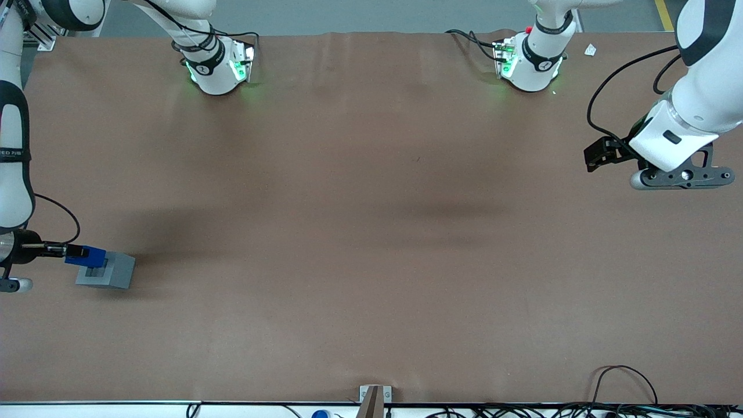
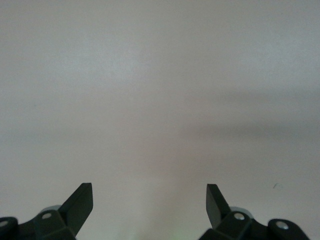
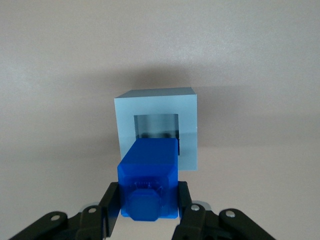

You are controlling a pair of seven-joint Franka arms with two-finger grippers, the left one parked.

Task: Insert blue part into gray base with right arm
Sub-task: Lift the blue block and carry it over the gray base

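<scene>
Front view is showing the brown counter, with the right arm reaching down at its working end. Near that edge the gray base is sitting flat, recess facing up. The tool is hovering just above it, fingers closed against the sides of the blue part, which is hanging over the square hole, apparently lined up for lowering but not yet seated.
</scene>
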